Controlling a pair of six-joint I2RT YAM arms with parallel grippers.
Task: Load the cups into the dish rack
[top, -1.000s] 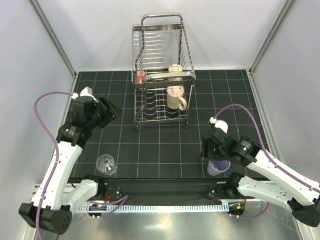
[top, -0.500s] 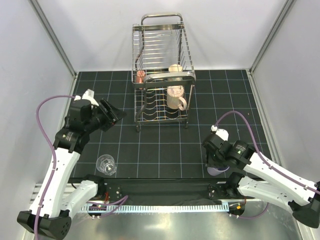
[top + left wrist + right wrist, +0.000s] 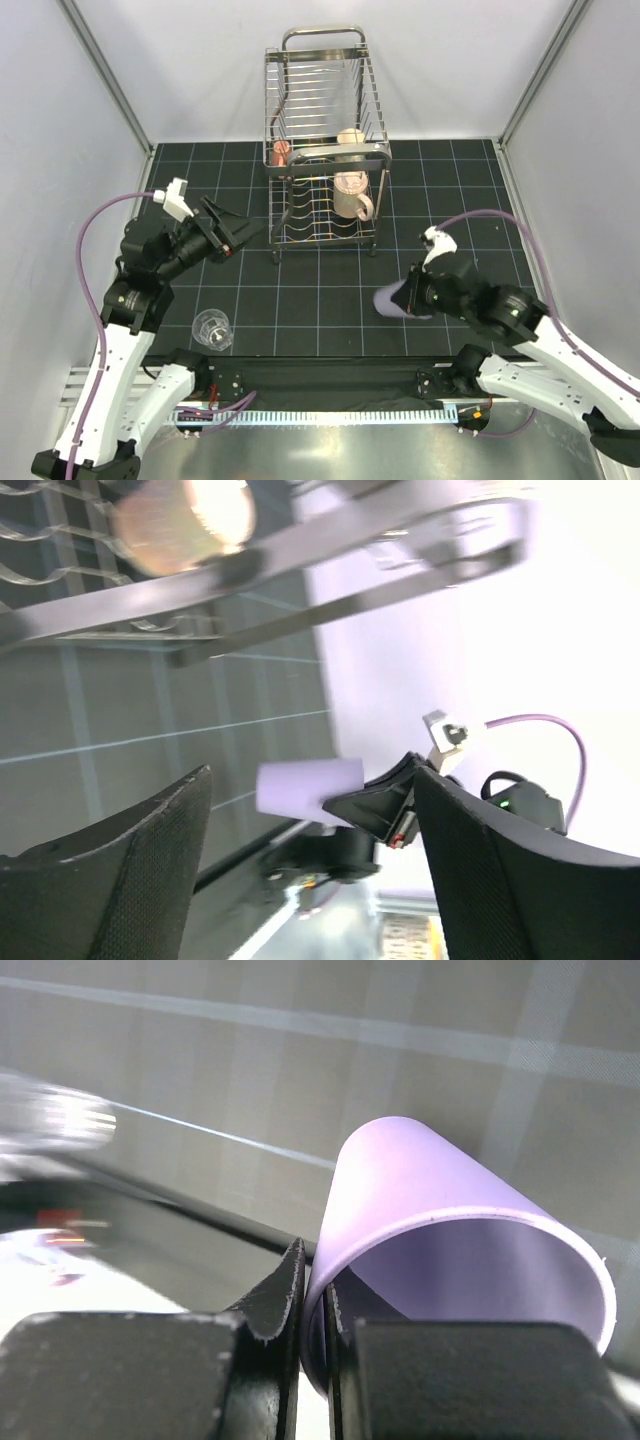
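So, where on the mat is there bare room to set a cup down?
Bare mat lies between the clear glass and the lavender tumbler, in front of the dish rack; also right of the rack. Crowded: the rack's right side, where the tan mug and pinkish mug sit.

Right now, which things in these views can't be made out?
Left wrist view: motion blur smears the dish rack; the pale cup in it can't be identified.
Right wrist view: the lavender tumbler fills only part of the frame, its lower rim hidden behind the fingers.
Top external view: the small reddish item at the rack's left side is too small to name.
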